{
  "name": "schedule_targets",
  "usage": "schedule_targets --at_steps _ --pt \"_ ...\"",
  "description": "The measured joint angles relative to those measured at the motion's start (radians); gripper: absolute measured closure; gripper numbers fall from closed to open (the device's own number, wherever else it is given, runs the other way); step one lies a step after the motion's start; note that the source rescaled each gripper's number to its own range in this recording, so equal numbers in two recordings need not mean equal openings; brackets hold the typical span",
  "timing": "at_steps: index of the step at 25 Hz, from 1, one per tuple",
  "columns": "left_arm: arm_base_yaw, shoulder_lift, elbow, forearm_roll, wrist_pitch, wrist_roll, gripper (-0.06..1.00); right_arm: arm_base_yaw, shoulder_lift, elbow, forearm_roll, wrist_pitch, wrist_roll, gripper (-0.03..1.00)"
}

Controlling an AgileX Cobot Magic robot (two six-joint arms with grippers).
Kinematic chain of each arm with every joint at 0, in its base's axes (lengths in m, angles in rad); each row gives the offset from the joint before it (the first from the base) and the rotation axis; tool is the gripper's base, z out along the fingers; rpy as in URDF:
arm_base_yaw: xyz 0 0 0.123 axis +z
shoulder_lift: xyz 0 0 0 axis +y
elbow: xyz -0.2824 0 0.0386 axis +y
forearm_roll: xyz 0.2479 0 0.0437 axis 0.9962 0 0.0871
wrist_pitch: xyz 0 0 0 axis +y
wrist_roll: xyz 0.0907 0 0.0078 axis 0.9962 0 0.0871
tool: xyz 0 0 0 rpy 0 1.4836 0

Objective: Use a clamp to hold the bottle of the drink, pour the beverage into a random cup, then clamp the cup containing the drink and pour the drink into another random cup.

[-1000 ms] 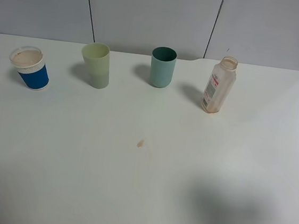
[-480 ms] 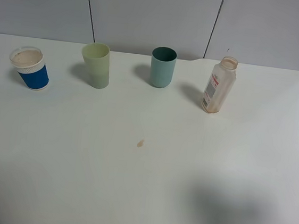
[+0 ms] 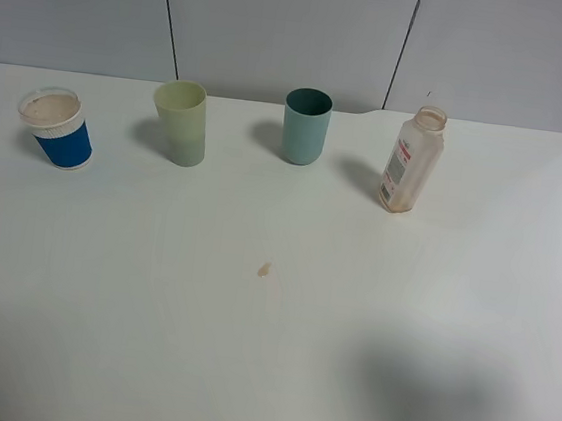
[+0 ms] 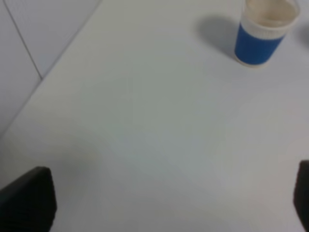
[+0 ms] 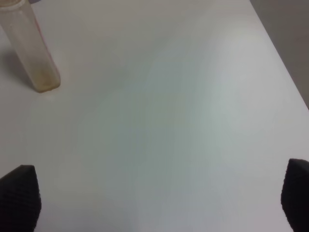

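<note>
The clear bottle [image 3: 411, 160], uncapped, with a white-and-red label, stands upright at the back right of the white table [image 3: 266, 350]. It also shows in the right wrist view as the bottle [image 5: 30, 48], with a brownish tint at its base; no level of beverage can be made out. The white cup with a blue band [image 3: 57, 128] stands at the back left, brown-stained inside, and the left wrist view shows this cup [image 4: 265, 31] too. A pale yellow-green tumbler [image 3: 181, 122] stands beside it. My left gripper [image 4: 164, 203] and right gripper [image 5: 158, 198] are open, empty and well short of these things. Neither arm appears in the exterior view.
A teal cup [image 3: 306, 126] stands between the tumbler and the bottle. A small brown spot [image 3: 265, 269] marks the table's middle. A grey panelled wall [image 3: 290, 26] rises behind the row. The table edge [image 5: 285, 63] runs close on the right.
</note>
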Motion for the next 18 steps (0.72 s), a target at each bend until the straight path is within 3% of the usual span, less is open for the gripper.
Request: schedule_targets --at_steps 9,13,18 --pt "0.000 0.000 0.006 -0.029 -0.022 0.036 -0.05 0.000 0.000 0.000 0.000 0.000 0.000 -0.03" --pt "0.000 0.000 0.042 -0.059 -0.096 0.059 -0.05 0.000 0.000 0.000 0.000 0.000 0.000 -0.03" --pt "0.000 -0.001 0.048 -0.096 -0.114 0.103 -0.05 0.000 0.000 0.000 0.000 0.000 0.000 -0.03"
